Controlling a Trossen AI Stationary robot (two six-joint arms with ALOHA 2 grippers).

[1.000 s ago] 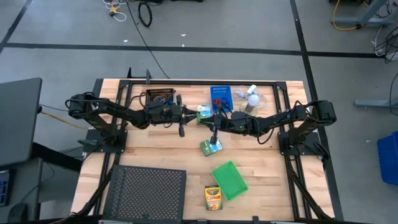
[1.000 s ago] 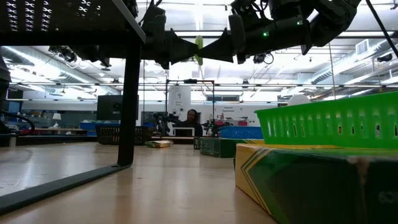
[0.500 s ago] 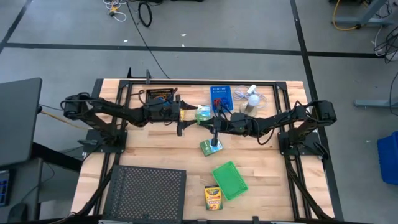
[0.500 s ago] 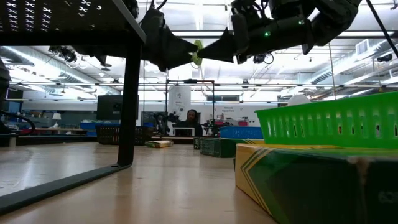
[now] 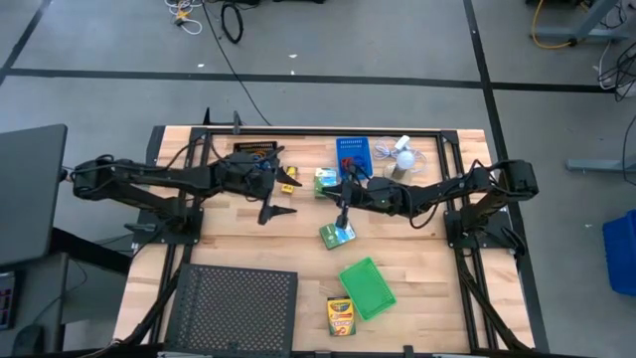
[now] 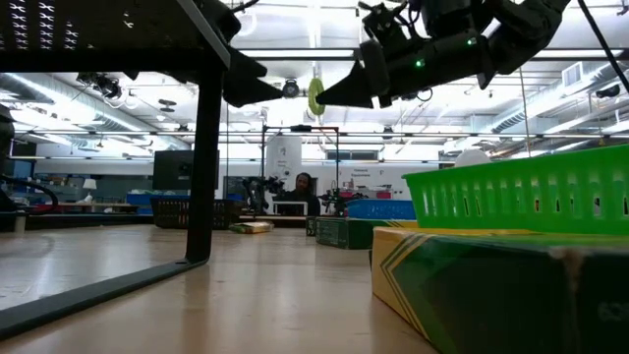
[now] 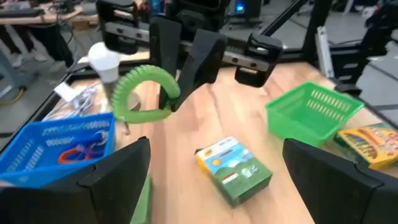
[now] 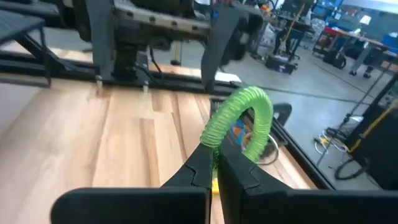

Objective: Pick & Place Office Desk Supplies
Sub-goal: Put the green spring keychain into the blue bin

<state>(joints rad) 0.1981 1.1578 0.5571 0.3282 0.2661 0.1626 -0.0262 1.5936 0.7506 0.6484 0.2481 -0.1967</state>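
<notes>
Handover done: your left gripper (image 5: pixel 276 206) let go and spread its fingers wide, pulling back toward its own side of the table, and it carried nothing. The green rubber-band loop (image 8: pixel 244 120) stayed with your right gripper (image 8: pixel 214 163), whose fingers were clamped tight on the loop's lower end, holding it up in the air above the table's middle. From the left wrist view the loop (image 7: pixel 142 93) hung clear of the wood, up and to the left of the green-white small box (image 7: pixel 234 169). That reads as the loop now being yours to drop with the right arm alone. As for bins: the blue bin (image 7: pixel 56 148) already held an orange-red loop and a blue one; the green bin (image 7: pixel 314 112) looked empty; the yellow crayon box (image 5: pixel 341 316) sat just beside it.
</notes>
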